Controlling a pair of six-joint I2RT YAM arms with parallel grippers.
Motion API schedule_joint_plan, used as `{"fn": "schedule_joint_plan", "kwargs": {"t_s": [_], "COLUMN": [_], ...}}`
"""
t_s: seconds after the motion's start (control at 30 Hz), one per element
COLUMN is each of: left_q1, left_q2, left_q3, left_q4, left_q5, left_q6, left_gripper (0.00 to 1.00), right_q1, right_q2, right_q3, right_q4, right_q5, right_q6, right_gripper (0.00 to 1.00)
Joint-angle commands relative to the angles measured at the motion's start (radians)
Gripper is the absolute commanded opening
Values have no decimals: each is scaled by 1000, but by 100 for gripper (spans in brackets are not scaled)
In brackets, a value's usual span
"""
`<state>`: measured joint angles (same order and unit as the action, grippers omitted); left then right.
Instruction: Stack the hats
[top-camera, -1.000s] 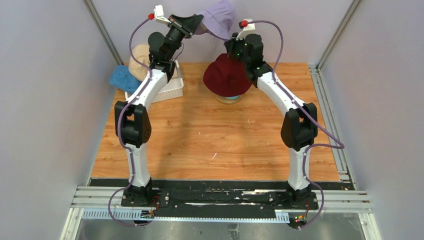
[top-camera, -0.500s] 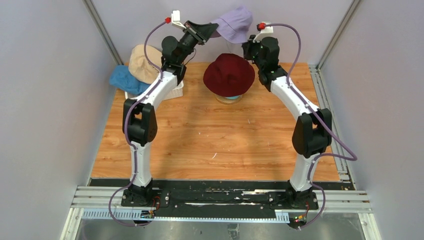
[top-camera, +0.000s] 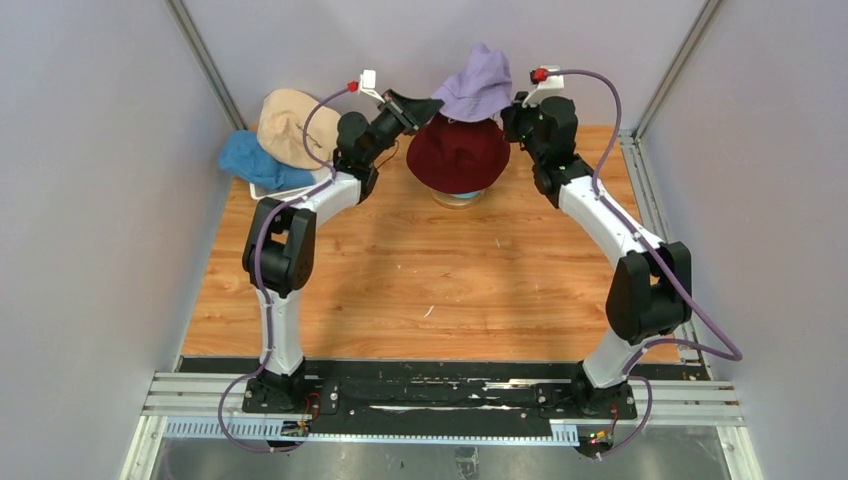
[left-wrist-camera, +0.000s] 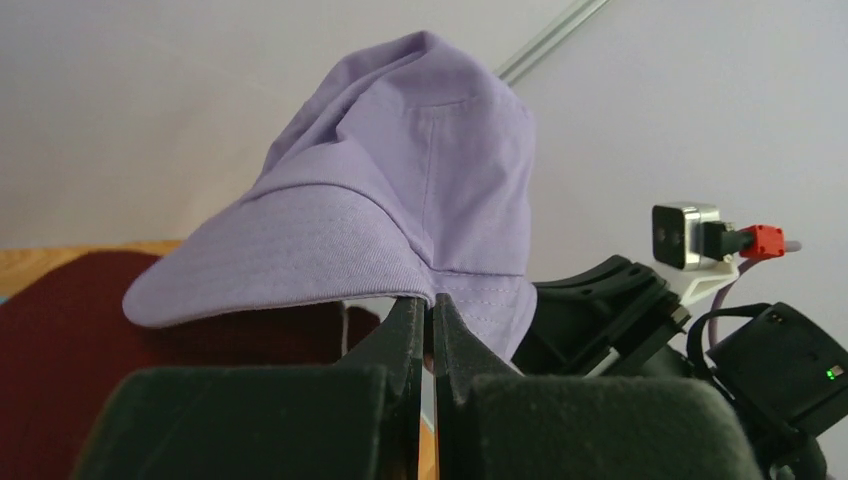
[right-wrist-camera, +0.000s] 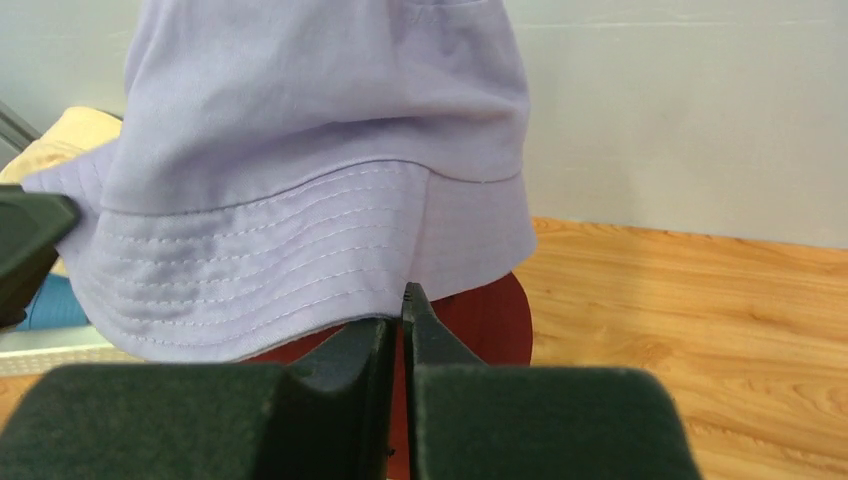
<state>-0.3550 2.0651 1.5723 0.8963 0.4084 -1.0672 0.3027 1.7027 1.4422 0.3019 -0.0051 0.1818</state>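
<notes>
Lavender cloth bucket hat (top-camera: 478, 85), seen from the top camera, hangs in the air between the two arms at the far side of the wooden tabletop (top-camera: 430, 270). It is just above the dark red cloth bucket hat (top-camera: 458, 158), which already sits on the stack, and its lower edge is close to that crown or touching it. The left gripper (top-camera: 437, 103) holds one side of the brim and the right gripper (top-camera: 509, 106) the other. A sliver of teal shows under the red brim, though too little to tell what it is. A beige cloth hat (top-camera: 285, 125) and a blue cloth hat (top-camera: 250, 160) wait at the far left, piled over a white basket that barely shows.

In the left wrist view, the left gripper (left-wrist-camera: 426, 318) has its jaws pressed together on the brim edge of the lavender hat (left-wrist-camera: 400, 190), with only a thin fold of cloth between them. The crown rises creased and slumped to one side, and the red hat (left-wrist-camera: 60, 330) lies below.

In the right wrist view, the right gripper (right-wrist-camera: 402, 318) is likewise pinched tight on the stitched brim of the lavender hat (right-wrist-camera: 300, 150), with the red hat (right-wrist-camera: 495, 320) right behind and beneath it.

This hat looks light, limp and not fragile. Its brim droops wherever it is unsupported, so a pinch on opposite brim edges, as here, seems best for keeping the opening spread so that it can settle over the red crown.
</notes>
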Motion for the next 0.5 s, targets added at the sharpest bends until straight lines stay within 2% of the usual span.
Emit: {"fn": "schedule_joint_plan", "kwargs": {"t_s": [0.0,0.17,0.47], "left_q1": [-2,-4,-4], "left_q2": [-115,-165,-209], "left_q3": [-118,-235,-342], "left_q4": [130,181,193], "left_q5": [32,43,63], "left_q6": [0,2,30], "left_gripper": [0,0,0], "right_q1": [-19,-17,-11], "right_q2": [-79,-136,-249], "right_q3": [-71,-157,-277], "right_q4": [61,57,21], "right_q5": [5,-7,-28], "right_q6": [2,16,21], "right_gripper": [5,4,5]}}
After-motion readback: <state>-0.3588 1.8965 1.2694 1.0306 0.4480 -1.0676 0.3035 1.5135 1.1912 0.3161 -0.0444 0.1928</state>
